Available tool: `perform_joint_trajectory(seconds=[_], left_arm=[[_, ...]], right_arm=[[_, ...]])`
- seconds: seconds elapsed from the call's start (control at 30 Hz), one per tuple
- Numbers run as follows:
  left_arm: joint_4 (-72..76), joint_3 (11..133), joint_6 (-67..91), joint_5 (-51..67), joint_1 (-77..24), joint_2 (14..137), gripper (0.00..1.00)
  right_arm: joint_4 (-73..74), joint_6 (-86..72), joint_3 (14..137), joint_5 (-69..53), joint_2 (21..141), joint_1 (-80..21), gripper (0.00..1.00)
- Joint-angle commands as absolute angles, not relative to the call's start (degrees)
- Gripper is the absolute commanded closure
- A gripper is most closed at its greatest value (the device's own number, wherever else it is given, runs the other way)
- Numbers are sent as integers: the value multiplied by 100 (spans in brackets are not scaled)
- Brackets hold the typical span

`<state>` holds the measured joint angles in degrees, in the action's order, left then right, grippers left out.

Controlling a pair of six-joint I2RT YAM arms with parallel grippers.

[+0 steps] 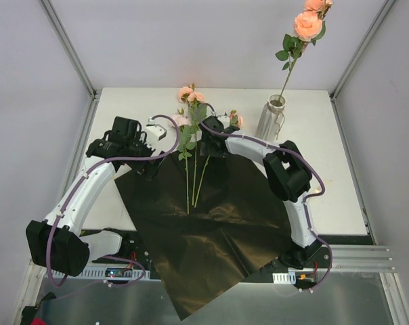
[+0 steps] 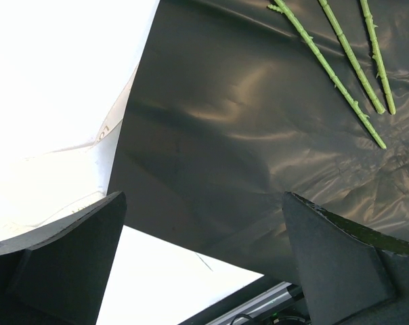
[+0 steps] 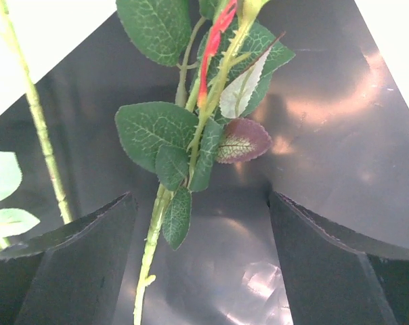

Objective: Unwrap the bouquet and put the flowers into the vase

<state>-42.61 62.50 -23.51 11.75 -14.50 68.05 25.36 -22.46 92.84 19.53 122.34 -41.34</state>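
Note:
The bouquet is unwrapped: its black paper point(image 1: 211, 223) lies spread flat on the table. Several peach-pink flowers point(image 1: 191, 125) lie across the sheet's far edge, stems toward me. One rose point(image 1: 307, 26) stands upright in the pale ribbed vase point(image 1: 271, 118) at the back right. My right gripper point(image 1: 206, 143) is over the lying flowers. In the right wrist view it point(image 3: 199, 203) is open, with a leafy stem point(image 3: 150, 237) between the fingers, near the left one. My left gripper point(image 2: 204, 203) is open over the sheet's left edge point(image 2: 225, 122), beside three bare stem ends point(image 2: 350, 74).
The black sheet hangs over the table's near edge point(image 1: 191, 298) between the arm bases. White table point(image 1: 340, 169) shows right of the sheet and below the vase. Frame posts point(image 1: 69, 47) stand at the back corners.

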Motion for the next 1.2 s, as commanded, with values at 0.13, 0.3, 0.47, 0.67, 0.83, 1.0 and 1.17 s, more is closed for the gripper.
perform_joint_trajectory(seconds=[0.13,0.3,0.47,0.67,0.83,1.0,1.17], left_arm=[[-4280,6240,-2435,1222,-1389,6636,1],[-4289,6267,-2443,1222,-1397,6636,1],[-4289,6284,-2461,1222,-1389,6627,1],[-4298,6302,-2470,1204,-1397,6601,1],[-4307,6337,-2487,1195,-1397,6557,1],[-4315,6381,-2479,1230,-1397,6557,1],[-4315,6390,-2478,1239,-1389,6557,1]], right_arm=[[2690,-2645,9659,2267,12428,-4131,37],[2619,-2593,9685,2320,12410,-4140,67],[2610,-2514,9721,2399,12366,-4131,94],[2260,-2382,9405,2662,11761,-4140,99],[1163,-1830,8912,2646,10445,-4140,99],[-155,-278,8641,2172,9283,-4166,98],[-1755,1675,8272,1189,8290,-4166,99]])
